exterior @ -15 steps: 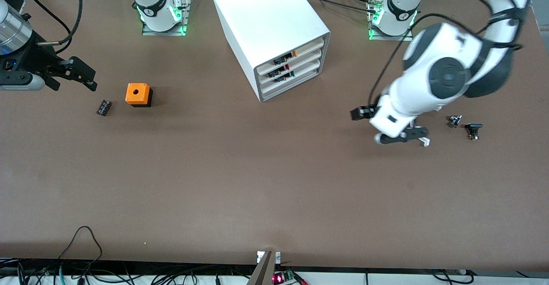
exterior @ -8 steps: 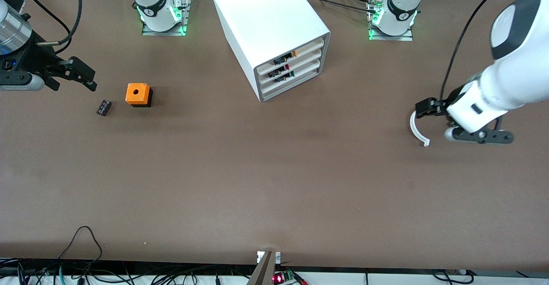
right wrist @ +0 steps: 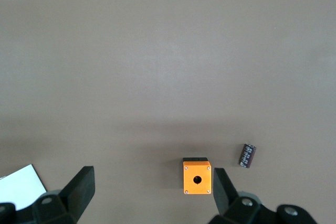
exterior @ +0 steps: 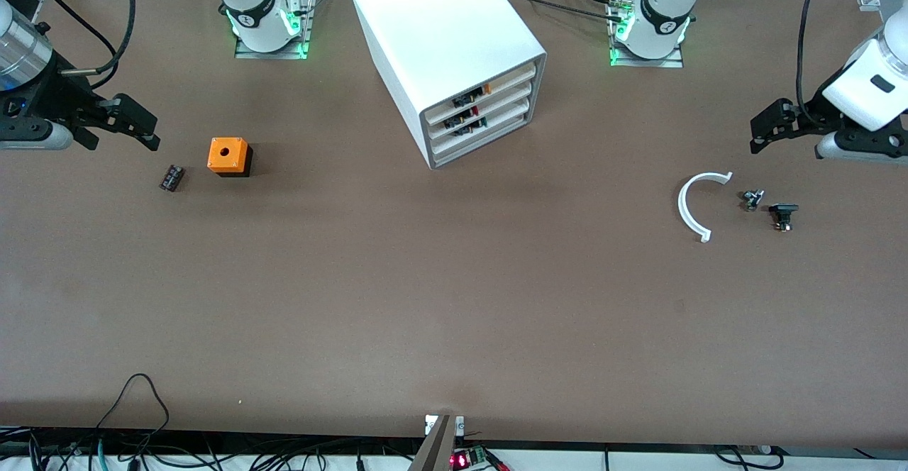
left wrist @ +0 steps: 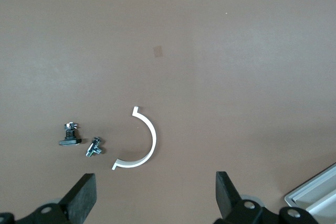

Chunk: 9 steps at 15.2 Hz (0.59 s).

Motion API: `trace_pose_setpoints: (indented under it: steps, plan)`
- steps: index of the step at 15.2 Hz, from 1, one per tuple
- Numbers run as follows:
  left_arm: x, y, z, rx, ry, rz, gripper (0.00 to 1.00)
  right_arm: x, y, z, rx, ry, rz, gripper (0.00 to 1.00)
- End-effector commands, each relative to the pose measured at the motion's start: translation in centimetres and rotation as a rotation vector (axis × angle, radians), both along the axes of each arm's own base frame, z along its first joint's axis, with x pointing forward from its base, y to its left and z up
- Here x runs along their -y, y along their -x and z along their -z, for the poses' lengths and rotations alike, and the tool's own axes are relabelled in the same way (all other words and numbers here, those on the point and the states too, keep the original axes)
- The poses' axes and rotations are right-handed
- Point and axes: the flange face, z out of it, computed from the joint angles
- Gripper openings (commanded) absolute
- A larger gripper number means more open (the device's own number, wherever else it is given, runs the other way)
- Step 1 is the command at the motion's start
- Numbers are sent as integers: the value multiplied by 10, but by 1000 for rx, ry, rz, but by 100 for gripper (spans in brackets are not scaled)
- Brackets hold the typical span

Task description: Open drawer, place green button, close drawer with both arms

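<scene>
The white cabinet (exterior: pixel 447 31) stands at the robots' edge of the table, all four drawers pushed in. The drawer (exterior: pixel 505 114), third down, is shut; a small black and green part (exterior: pixel 474 125) shows at its front. No green-capped button shows on the table. My left gripper (exterior: pixel 759 134) hangs open and empty over the left arm's end of the table, and it also shows in the left wrist view (left wrist: pixel 153 182). My right gripper (exterior: pixel 145 130) waits open and empty over the right arm's end, above the orange box, and it also shows in the right wrist view (right wrist: pixel 153 179).
A white curved strip (exterior: pixel 689 208) lies near the left arm's end, with a small silver part (exterior: pixel 752 199) and a black part (exterior: pixel 782 214) beside it. An orange box with a hole (exterior: pixel 228 155) and a small black part (exterior: pixel 171 177) lie near the right arm's end.
My left arm has swung up and away from over the white curved strip toward its own end of the table, uncovering the strip and the two small parts. The right arm has not moved.
</scene>
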Motion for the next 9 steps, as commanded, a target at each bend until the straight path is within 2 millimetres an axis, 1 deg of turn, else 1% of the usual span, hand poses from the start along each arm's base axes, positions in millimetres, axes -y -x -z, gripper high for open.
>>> trace_pose_setpoints:
  steps: [1, 2, 3, 4, 9]
  plan:
    - [8, 5, 3, -10, 7, 28, 100, 1, -4, -6, 2, 4, 12, 100]
    - [10, 4, 4, -39, 5, 30, 100, 1, -4, -6, 2, 4, 12, 100]
    - [10, 5, 1, -57, 4, 30, 100, 1, -4, -6, 2, 4, 12, 100]
    - [7, 7, 2, -78, 3, 27, 100, 1, -4, -6, 2, 4, 12, 100]
    - [5, 7, 1, -76, 5, 21, 100, 0, -4, -6, 3, 5, 23, 100]
